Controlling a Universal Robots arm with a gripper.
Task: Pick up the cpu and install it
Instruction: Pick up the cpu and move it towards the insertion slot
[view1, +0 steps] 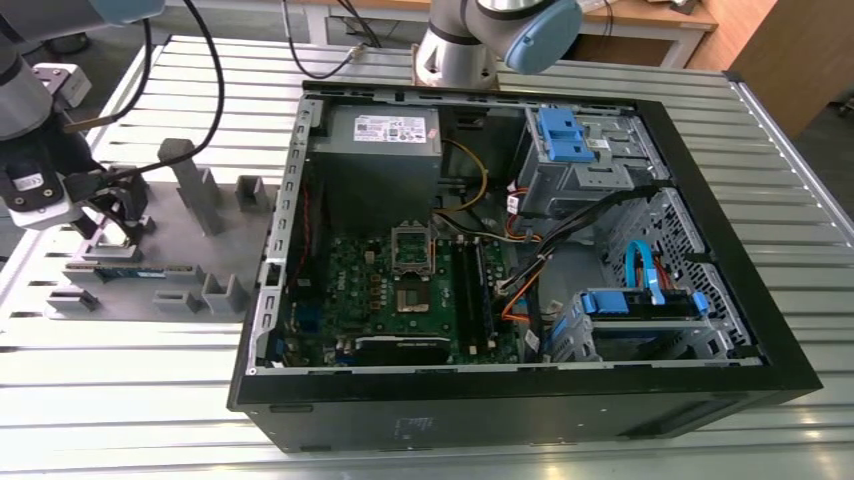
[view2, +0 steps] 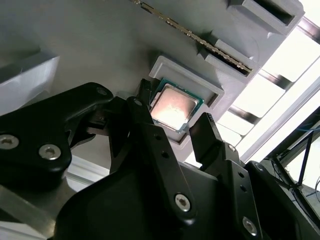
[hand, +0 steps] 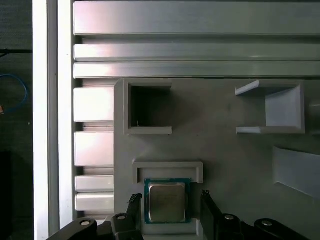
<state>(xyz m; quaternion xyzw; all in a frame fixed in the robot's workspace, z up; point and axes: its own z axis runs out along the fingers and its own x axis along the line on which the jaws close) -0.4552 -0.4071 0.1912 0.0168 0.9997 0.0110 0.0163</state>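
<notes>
cpu: The cpu (hand: 166, 202) lies flat with its silver-grey metal top up and a thin green edge showing round it. In both wrist views I see it (view2: 172, 106) seated in a shallow framed recess.

Hand: I read the hand (hand: 170, 197) as open, at a spread a little wider than the chip. One dark finger (hand: 135, 202) stands on one side of the cpu and its partner on the opposite side. Each is just beside an edge, and I can make out no contact. In the exterior view the hand (view1: 114, 215) hangs low over the plate.

Holder plate: The recess belongs to a grey moulded holder plate (hand: 225, 150) that also carries a square pocket (hand: 150, 107) near the cpu.

Memory stick: A long narrow memory stick (view1: 131, 270) lies on the same plate, apart from the cpu.

Arm: The arm (view1: 27, 100) comes down at the exterior view's left edge.

Computer case: An open black computer case (view1: 534, 400) lies at the exterior view's right of the plate, well apart from the hand. The green motherboard (view1: 400, 290) is exposed inside it.

Surface: Plate and case both rest on a ribbed aluminium surface (view1: 134, 400).
</notes>
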